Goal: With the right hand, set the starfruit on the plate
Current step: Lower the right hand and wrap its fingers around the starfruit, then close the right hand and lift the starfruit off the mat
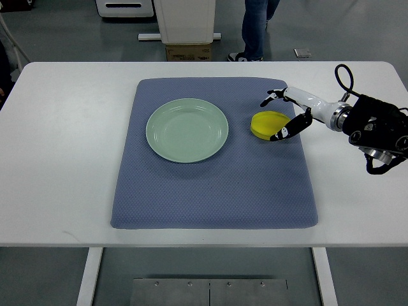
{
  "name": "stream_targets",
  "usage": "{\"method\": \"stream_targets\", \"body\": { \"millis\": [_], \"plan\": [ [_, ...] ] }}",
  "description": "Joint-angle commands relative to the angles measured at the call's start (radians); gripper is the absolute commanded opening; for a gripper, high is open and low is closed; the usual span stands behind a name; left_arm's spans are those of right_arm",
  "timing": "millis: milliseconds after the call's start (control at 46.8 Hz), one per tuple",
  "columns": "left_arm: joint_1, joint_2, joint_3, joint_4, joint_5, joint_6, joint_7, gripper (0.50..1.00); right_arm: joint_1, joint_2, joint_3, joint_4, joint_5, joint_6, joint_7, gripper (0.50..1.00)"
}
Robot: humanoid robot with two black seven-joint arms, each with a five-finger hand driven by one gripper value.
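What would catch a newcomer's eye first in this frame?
The yellow starfruit on the blue mat, just right of the pale green plate, stands out most. The right hand reaches in from the right edge, its fingers spread around the fruit but not closed on it. The plate is bare, and a person's legs show beyond the white table.

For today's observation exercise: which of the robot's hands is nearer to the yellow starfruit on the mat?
The right hand. Its spread fingers bracket the starfruit from the picture's right, not yet closed on it. The left hand is out of view.
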State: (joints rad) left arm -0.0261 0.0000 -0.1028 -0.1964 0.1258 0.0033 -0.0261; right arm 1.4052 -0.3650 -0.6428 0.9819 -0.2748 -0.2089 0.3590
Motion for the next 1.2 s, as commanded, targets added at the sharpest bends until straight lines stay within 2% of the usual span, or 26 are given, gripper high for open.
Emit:
{"method": "stream_targets", "body": {
  "millis": [0, 192, 620, 834, 1176],
  "plan": [
    [0.0, 0.0, 0.0, 0.0, 0.0, 0.0, 0.0, 1.0, -0.002, 0.0, -0.001, 0.0, 0.0, -0.003, 0.0, 0.975],
    [0.0, 0.0, 0.0, 0.0, 0.0, 0.0, 0.002, 1.0, -0.006, 0.0, -0.001, 0.0, 0.0, -0.014, 0.0, 0.91],
    [0.0, 0.0, 0.0, 0.0, 0.0, 0.0, 0.002, 1.0, -0.02, 0.006, -0.001, -0.008, 0.011, -0.024, 0.0, 0.916],
    [0.0, 0.0, 0.0, 0.0, 0.0, 0.0, 0.0, 1.0, -0.037, 0.008, -0.001, -0.012, 0.011, -0.024, 0.0, 0.937],
    [0.0, 0.0, 0.0, 0.0, 0.0, 0.0, 0.0, 1.0, -0.055, 0.008, -0.001, -0.023, 0.009, -0.029, 0.003, 0.931]
  ]
}}
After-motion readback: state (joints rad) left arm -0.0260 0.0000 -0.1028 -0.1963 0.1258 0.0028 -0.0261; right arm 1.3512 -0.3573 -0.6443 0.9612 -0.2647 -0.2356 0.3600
